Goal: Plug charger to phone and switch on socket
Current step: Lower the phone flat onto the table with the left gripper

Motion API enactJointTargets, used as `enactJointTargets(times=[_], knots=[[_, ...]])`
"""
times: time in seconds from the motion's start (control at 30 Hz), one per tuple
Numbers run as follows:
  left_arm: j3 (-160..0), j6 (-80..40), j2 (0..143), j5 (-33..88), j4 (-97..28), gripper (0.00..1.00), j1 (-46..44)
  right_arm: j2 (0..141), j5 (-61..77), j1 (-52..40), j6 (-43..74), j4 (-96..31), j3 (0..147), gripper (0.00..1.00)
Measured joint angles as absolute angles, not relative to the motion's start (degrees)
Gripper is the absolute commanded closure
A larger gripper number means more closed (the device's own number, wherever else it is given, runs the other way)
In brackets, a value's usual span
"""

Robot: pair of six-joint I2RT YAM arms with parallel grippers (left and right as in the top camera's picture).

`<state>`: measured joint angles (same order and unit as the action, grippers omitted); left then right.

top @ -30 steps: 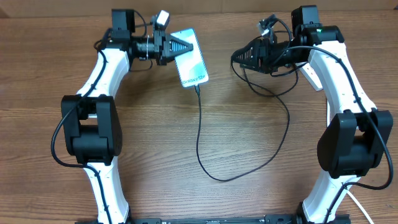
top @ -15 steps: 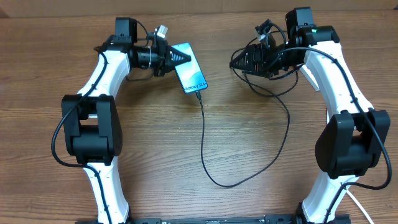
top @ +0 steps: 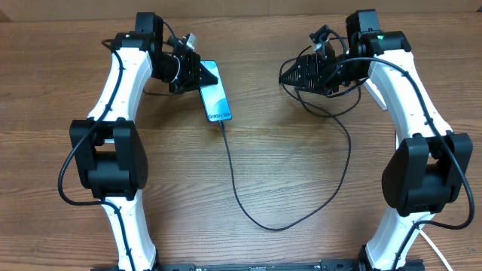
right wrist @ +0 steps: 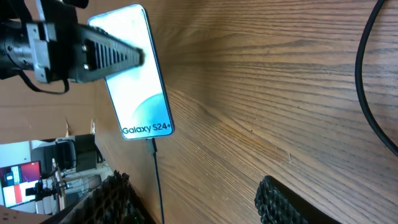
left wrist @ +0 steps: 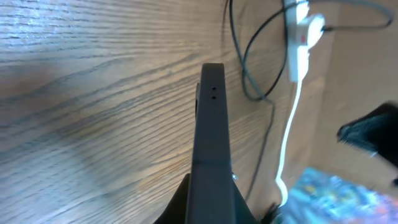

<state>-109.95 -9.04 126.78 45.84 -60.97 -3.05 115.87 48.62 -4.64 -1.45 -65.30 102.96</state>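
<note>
The phone (top: 215, 93) has its light blue screen up, and my left gripper (top: 200, 75) is shut on its upper end. In the left wrist view the phone (left wrist: 211, 124) shows edge-on as a dark bar between my shut fingers (left wrist: 177, 208). The charger cable (top: 241, 196) has its tip in the phone's lower end (right wrist: 153, 145). It loops across the table toward my right arm. My right gripper (top: 289, 75) is open and empty, to the right of the phone. The white socket strip (left wrist: 302, 34) with a red switch lies beyond; in the overhead view the socket (top: 373, 88) is mostly hidden by my right arm.
A thick white cord (left wrist: 287, 137) runs from the strip along the table edge. Black cable loops (top: 324, 105) lie under my right gripper. A blurred blue object (left wrist: 336, 199) lies at the lower right of the left wrist view.
My left gripper has carried the phone left and toward the table's middle, turning it more upright; the plugged cable has followed. My right arm has barely moved.
</note>
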Motion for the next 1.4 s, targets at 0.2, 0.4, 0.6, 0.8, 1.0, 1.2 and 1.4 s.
enactJointTargets(times=[0.2, 0.4, 0.6, 0.8, 1.0, 1.2, 1.4], knots=[[-110.02, -0.91, 128.31, 44.62, -63.02, 0.96, -3.31, 115.87, 48.62, -4.64, -1.52, -65.6, 102.96, 0.34], [-110.02, 2.2, 134.02, 44.03, -63.31, 0.96, -3.42, 115.87, 47.48, -5.06, -1.48, -66.08, 102.96, 0.34], [-110.02, 3.38, 136.27, 43.29, -63.64, 0.96, -3.42, 115.87, 46.11, -7.25, -1.45, -66.0, 102.96, 0.33], [-110.04, 2.63, 137.58, 41.23, -63.7, 0.96, -3.79, 115.87, 44.49, -9.06, -1.43, -66.06, 102.96, 0.33], [-110.04, 0.89, 138.56, 41.04, -64.1, 0.85, -3.77, 115.87, 43.44, -9.15, -1.43, -66.54, 102.96, 0.34], [-110.04, -0.25, 139.33, 38.15, -63.77, 0.77, -3.79, 115.87, 43.05, -9.15, -1.43, -66.61, 102.96, 0.33], [-110.04, -1.15, 139.33, 37.5, -63.77, 0.75, -3.79, 115.87, 43.0, -9.15, -1.41, -66.59, 102.96, 0.34]])
